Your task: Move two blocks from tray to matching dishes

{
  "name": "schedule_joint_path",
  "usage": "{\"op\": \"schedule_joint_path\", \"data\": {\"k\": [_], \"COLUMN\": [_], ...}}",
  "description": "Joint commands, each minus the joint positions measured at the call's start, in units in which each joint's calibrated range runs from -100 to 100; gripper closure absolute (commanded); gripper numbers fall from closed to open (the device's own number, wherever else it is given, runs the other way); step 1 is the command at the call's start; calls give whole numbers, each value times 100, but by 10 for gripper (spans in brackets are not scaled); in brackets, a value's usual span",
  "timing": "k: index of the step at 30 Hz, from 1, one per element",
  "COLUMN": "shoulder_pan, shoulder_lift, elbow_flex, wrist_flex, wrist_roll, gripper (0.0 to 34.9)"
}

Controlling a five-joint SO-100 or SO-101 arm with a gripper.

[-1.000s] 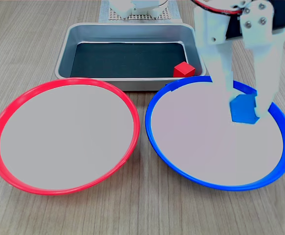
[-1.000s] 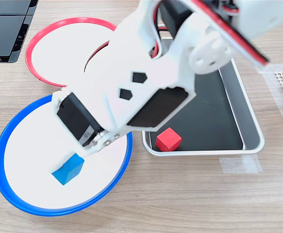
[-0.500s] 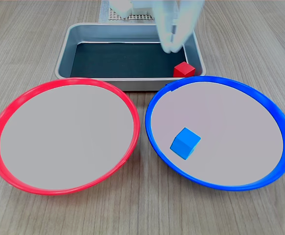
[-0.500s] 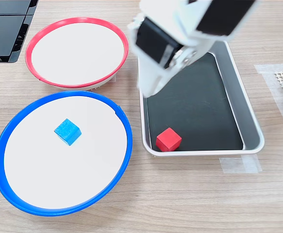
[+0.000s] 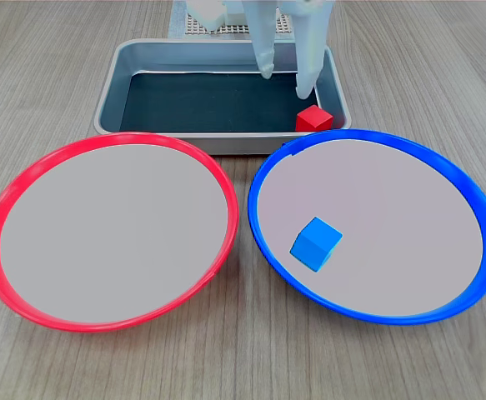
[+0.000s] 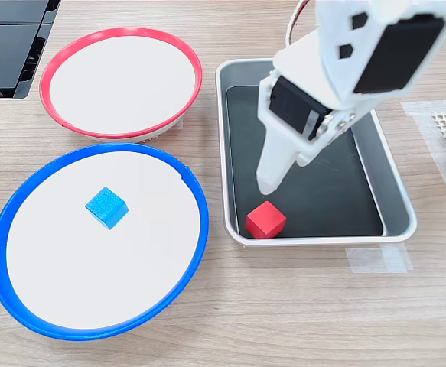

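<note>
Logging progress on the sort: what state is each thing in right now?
Blue block: lying in the blue-rimmed dish.
Red block: still in the tray, at a corner.
Red-rimmed dish: empty.
Pincer: open, above the tray, holding nothing.

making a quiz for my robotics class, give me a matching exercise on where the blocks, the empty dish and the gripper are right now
Things:
1. blue block
2. red block
3. red-rimmed dish
4. gripper

States:
A. open, above the tray
B. holds nothing
C. lies in the blue-rimmed dish
D. sits in a corner of the tray

Pairs: 1-C, 2-D, 3-B, 4-A
</note>
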Motion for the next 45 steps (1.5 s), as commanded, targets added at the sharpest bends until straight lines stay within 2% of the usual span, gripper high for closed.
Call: {"op": "schedule_joint_path", "data": {"k": [1, 11, 33, 37, 38, 39, 41, 43, 45], "shoulder_pan": [-202, -409, -428, -438, -438, -419, -362, -221, 14], "shoulder_lift": [166, 788, 993, 1010, 1019, 1019, 976, 814, 498], "elbow_flex": [-211, -566, -157, -138, -129, -120, -129, -266, -512], "wrist_flex": [-404, -742, -816, -800, -800, -767, -569, -32, 909], "wrist_roll": [-122, -210, 29, 73, 93, 137, 264, 493, 864], "gripper": [169, 168, 185, 223, 246, 309, 336, 346, 347]}}
